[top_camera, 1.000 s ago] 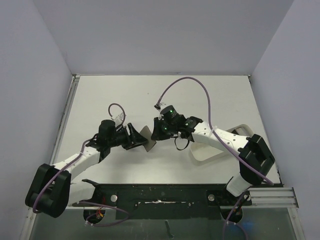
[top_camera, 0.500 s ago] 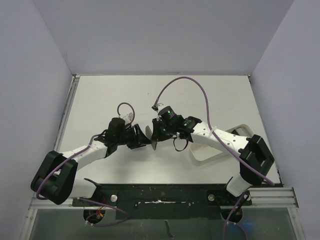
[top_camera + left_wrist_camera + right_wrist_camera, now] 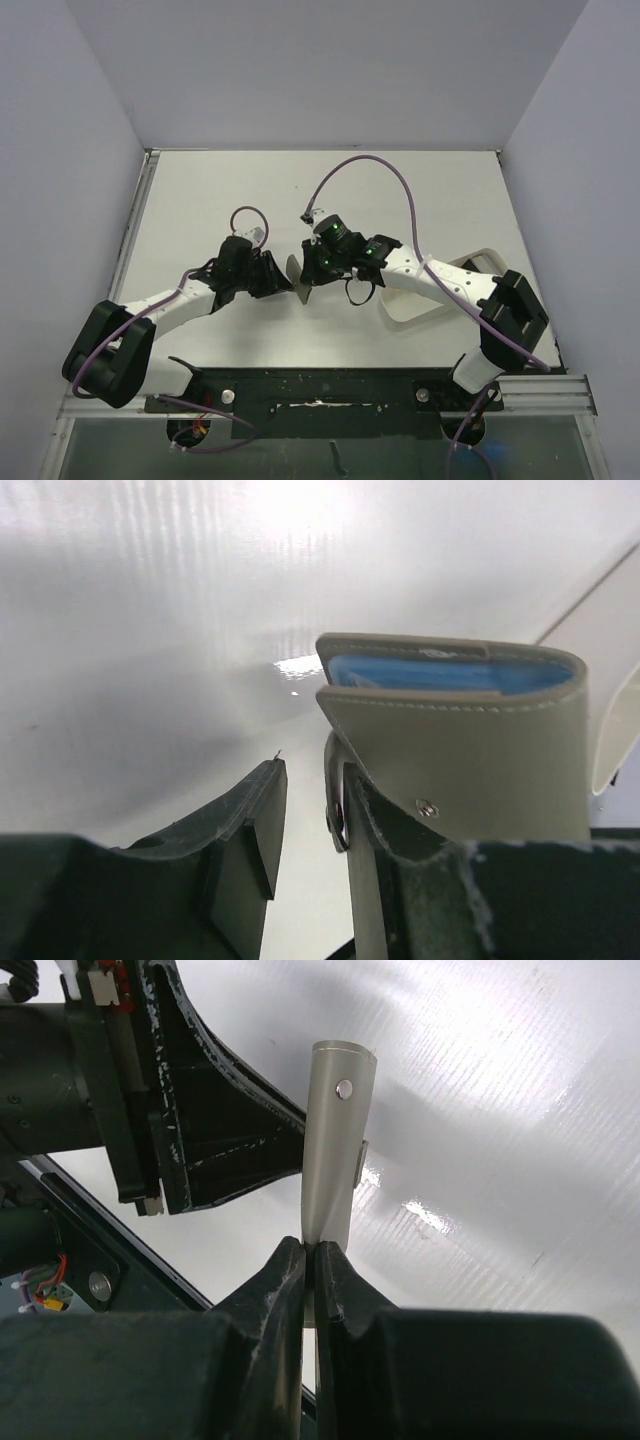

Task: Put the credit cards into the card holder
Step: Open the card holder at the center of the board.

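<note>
The card holder (image 3: 296,271) is a grey-olive wallet held upright above the table between the two grippers. My right gripper (image 3: 311,268) is shut on its lower edge; the right wrist view shows the wallet (image 3: 334,1130) edge-on, pinched between the fingertips of the right gripper (image 3: 311,1252). My left gripper (image 3: 281,278) is mostly shut at the wallet's other side. In the left wrist view the wallet (image 3: 470,740) shows its light blue lining. One flap with the clasp tab (image 3: 338,815) lies between the fingers of the left gripper (image 3: 312,780), against the right finger. No credit cards are in view.
A white oblong tray (image 3: 430,305) lies on the table at the right, partly under my right arm. The black base rail (image 3: 320,385) runs along the near edge. The grey walls stand on three sides.
My left gripper has moved down and closed further, and now straddles one flap. My right gripper has shifted slightly left with the wallet still in it.
</note>
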Robot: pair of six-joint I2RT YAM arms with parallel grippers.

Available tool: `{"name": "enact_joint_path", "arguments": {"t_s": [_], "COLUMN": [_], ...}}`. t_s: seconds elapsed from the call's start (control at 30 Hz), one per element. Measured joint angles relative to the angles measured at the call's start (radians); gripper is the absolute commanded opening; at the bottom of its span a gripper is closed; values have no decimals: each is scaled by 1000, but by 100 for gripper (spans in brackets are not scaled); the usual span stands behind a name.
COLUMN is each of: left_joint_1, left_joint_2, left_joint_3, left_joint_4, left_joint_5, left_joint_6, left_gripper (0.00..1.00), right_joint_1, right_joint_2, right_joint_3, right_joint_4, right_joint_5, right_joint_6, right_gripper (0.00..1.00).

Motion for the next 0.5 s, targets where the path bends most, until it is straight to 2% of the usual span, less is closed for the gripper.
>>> {"name": "enact_joint_path", "arguments": {"t_s": [0.17,0.5], "left_joint_1": [0,0], "left_joint_2": [0,-59], "left_joint_3": [0,-10], "left_joint_4": [-41,-68], "left_joint_5": [-47,-52], "left_joint_6": [13,13], "left_gripper": [28,30], "right_joint_1": [3,7], "right_joint_2": [0,0], "right_joint_3": [-2,-35], "right_joint_4": [0,4], "right_joint_5": [1,29], "right_joint_6": [6,35], "right_gripper": [0,0]}}
